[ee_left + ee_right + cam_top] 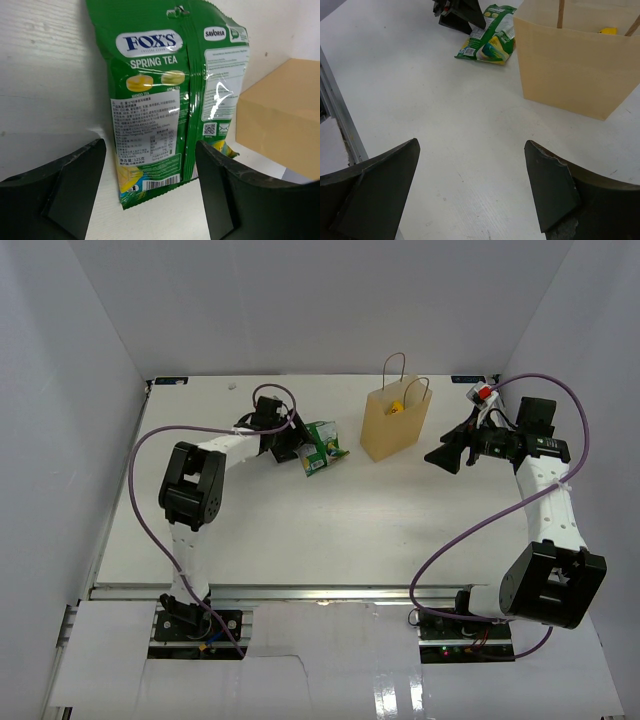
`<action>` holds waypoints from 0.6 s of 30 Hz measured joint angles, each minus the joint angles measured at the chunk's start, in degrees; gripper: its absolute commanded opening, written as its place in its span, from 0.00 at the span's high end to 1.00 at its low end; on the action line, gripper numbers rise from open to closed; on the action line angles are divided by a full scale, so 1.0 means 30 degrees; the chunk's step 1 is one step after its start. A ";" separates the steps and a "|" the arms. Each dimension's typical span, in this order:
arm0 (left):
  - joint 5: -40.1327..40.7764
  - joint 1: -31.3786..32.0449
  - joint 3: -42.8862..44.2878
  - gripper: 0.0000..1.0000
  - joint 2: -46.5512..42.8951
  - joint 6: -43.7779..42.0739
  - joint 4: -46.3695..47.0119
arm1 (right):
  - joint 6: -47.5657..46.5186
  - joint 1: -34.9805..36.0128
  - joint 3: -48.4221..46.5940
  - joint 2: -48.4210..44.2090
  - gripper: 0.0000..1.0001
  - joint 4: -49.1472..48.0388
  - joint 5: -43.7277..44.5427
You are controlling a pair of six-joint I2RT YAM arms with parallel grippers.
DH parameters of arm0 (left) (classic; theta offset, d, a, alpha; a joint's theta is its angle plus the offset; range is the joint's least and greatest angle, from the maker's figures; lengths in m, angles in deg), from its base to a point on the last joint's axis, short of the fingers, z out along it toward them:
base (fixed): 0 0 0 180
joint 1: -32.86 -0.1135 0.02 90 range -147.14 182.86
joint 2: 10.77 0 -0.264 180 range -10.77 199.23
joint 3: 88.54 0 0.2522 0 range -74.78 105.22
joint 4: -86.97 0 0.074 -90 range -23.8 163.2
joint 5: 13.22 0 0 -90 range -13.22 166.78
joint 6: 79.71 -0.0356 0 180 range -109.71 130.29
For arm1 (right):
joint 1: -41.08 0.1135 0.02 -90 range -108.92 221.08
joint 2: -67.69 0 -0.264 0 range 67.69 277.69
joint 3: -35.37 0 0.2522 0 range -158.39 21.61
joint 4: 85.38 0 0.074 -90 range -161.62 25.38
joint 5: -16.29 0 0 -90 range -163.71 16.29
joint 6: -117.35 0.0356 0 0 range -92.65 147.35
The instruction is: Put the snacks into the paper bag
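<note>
A green rectangular candy pouch (322, 447) lies flat on the white table left of the paper bag (395, 425). In the left wrist view the pouch (165, 95) lies just ahead of my open left gripper (150, 165), its near edge between the fingers, not gripped. The left gripper (295, 452) sits right beside the pouch. The tan bag stands upright with two looped handles; something yellow (396, 407) shows inside it. My right gripper (445, 457) is open and empty, just right of the bag. The right wrist view shows the bag (570, 70) and the pouch (490, 42).
White walls (300, 300) enclose the table at the back and sides. The table's front metal rail (300, 592) runs along the near edge. Purple cables (150, 470) loop beside both arms.
</note>
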State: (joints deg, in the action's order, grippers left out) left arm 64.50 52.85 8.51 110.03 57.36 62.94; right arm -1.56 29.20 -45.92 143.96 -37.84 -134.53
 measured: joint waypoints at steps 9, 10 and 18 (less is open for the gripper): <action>-0.0444 0.0080 0.1690 0.33 0.1086 0.0080 -0.1282 | 0.0131 0.0000 0.0000 0.0000 0.09 -0.0321 -0.0007; -0.0597 0.0102 0.1880 0.35 0.1239 0.0022 -0.1297 | 0.0138 0.0000 0.0000 0.0000 0.09 -0.0313 -0.0007; -0.1472 0.0189 0.2157 0.63 0.1851 -0.0138 -0.1049 | 0.0153 0.0000 0.0000 -0.0022 0.09 -0.0321 -0.0007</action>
State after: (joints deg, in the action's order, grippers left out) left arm 60.09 53.42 14.98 115.58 56.94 59.80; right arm -1.10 29.20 -45.92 143.89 -38.80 -134.55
